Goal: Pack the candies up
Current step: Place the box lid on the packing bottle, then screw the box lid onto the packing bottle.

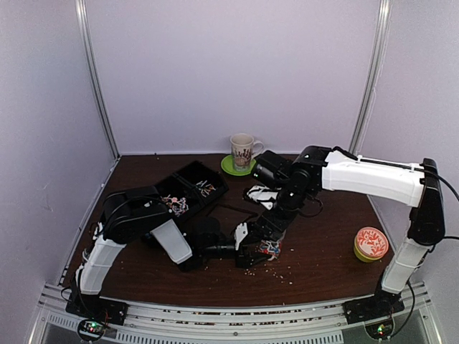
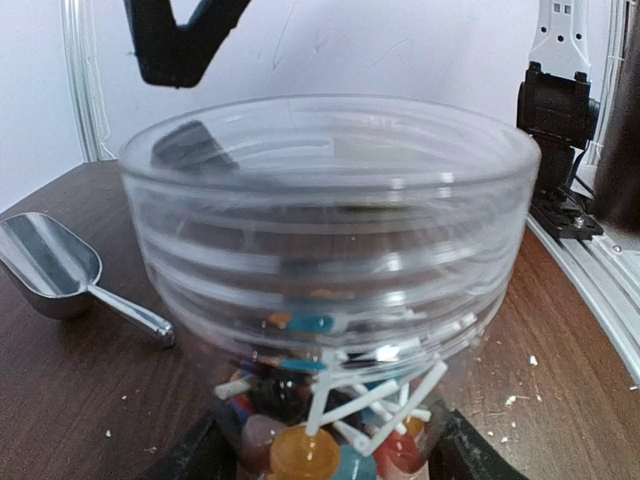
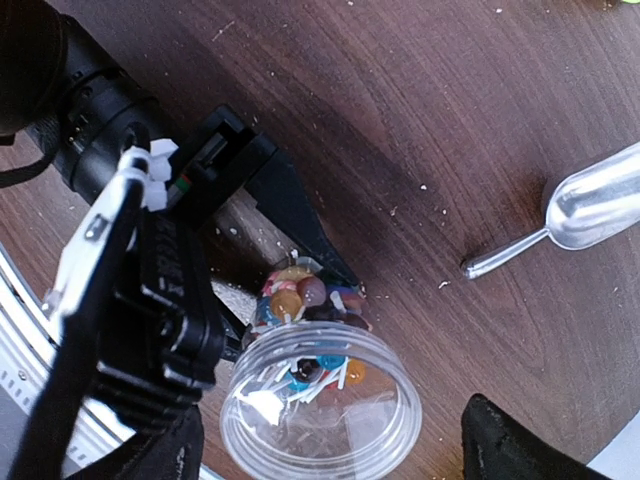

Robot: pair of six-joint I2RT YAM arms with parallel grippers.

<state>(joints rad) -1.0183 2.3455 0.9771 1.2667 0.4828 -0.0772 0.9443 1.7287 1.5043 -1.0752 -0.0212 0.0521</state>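
Observation:
A clear plastic jar [image 2: 330,230] stands on the table, its bottom filled with candies [image 2: 330,440]: round coloured sweets on thin white sticks. My left gripper [image 2: 330,455] is shut on the jar's lower part, a black finger on each side. Seen from above in the right wrist view, the jar's open mouth [image 3: 320,400] lies between the wide-apart fingers of my open right gripper [image 3: 325,455], which holds nothing. In the top view that right gripper [image 1: 262,235] hovers just over the jar [image 1: 269,248]. More candies [image 1: 176,205] lie in a black compartment tray [image 1: 188,175].
A metal scoop [image 2: 50,265] lies on the table beside the jar, seen too as the scoop [image 3: 600,205] in the right wrist view. A mug [image 1: 242,149] on a green coaster stands at the back. An orange-patterned tin [image 1: 371,243] sits right. Pale crumbs [image 1: 276,272] dot the table.

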